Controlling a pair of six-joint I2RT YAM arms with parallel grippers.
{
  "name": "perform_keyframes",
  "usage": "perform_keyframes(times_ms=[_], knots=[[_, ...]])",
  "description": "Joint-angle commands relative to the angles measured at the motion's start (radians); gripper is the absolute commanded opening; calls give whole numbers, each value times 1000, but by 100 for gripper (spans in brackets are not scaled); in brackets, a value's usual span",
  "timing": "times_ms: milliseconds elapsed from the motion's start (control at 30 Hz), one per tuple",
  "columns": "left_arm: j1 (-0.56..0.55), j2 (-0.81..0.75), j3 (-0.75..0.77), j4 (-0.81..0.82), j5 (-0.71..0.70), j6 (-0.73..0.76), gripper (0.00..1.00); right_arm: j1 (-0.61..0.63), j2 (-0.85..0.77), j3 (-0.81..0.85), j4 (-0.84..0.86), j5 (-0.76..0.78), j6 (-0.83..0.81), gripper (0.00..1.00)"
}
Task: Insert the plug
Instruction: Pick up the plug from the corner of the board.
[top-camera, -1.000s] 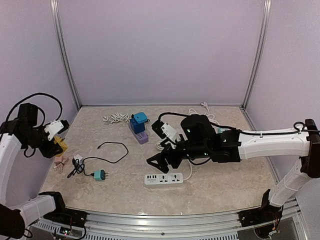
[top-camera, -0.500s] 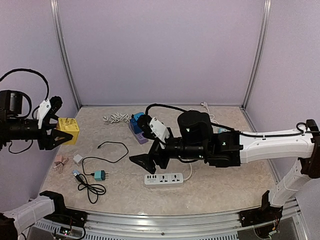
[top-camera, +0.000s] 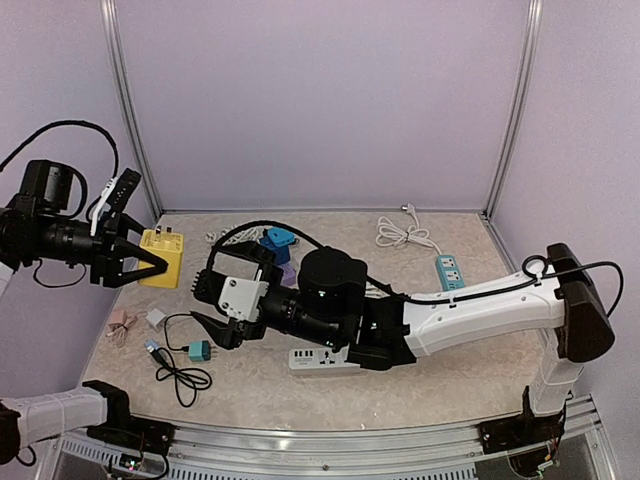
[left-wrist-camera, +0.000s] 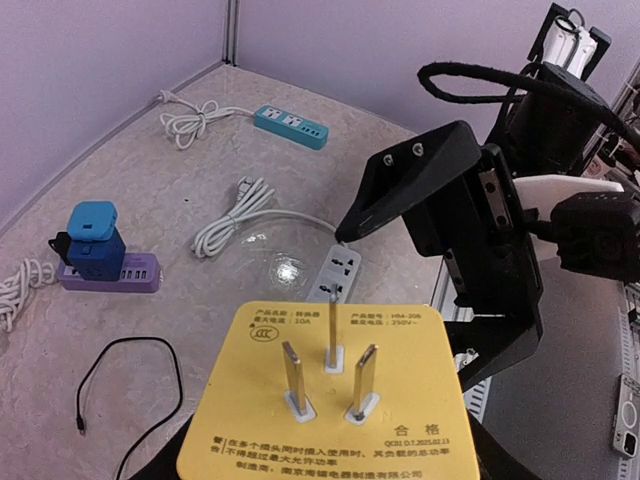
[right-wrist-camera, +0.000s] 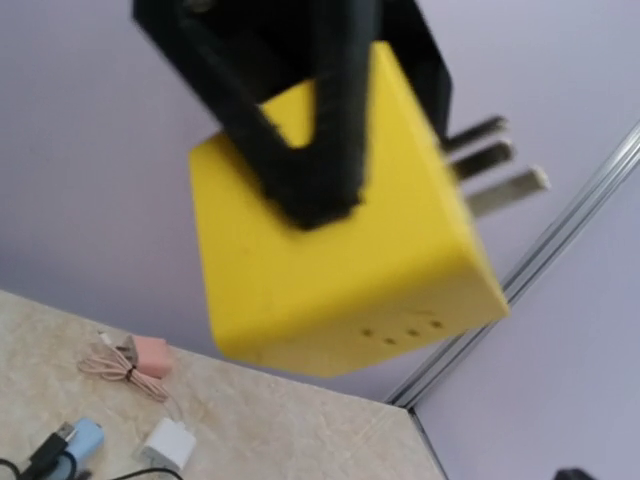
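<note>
My left gripper (top-camera: 150, 262) is shut on a yellow cube plug (top-camera: 162, 257), held in the air above the table's left side. In the left wrist view the plug (left-wrist-camera: 330, 390) fills the bottom, its three metal prongs pointing at the camera. My right gripper (top-camera: 207, 308) reaches far left, jaws spread and empty, just right of the plug; it shows in the left wrist view (left-wrist-camera: 450, 230). The right wrist view shows the yellow plug (right-wrist-camera: 340, 260) close up, pinched by the left fingers (right-wrist-camera: 310, 120). The white power strip (top-camera: 328, 357) lies under the right arm and shows in the left wrist view (left-wrist-camera: 335, 275).
A purple strip with a blue adapter (top-camera: 278, 250) lies at the back middle, and a teal strip (top-camera: 447, 270) with a white cable (top-camera: 400, 235) at the back right. A teal charger (top-camera: 199, 350), a black cable (top-camera: 185, 378), a white charger (top-camera: 157, 317) and a pink cable (top-camera: 118, 325) lie front left.
My right arm has swung left across the table until its open gripper is close to the plug. My left gripper has carried the yellow plug up and to the right.
</note>
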Motion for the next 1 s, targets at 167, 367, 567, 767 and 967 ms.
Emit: perform_keyframes(times_ms=[167, 367, 567, 767, 967], knots=[[-39, 52, 72, 137, -107, -195, 0, -100, -72, 60, -182, -229, 325, 100], [-87, 111, 244, 127, -122, -175, 0, -153, -131, -1, -148, -301, 522, 100], [-104, 163, 377, 68, -202, -171, 0, -175, -124, 104, -208, -397, 677, 100], [-107, -9, 265, 245, -190, -78, 0, -180, -144, 117, -152, -496, 715, 100], [-147, -111, 97, 585, -26, -275, 0, -181, -88, 240, -187, -562, 719, 100]])
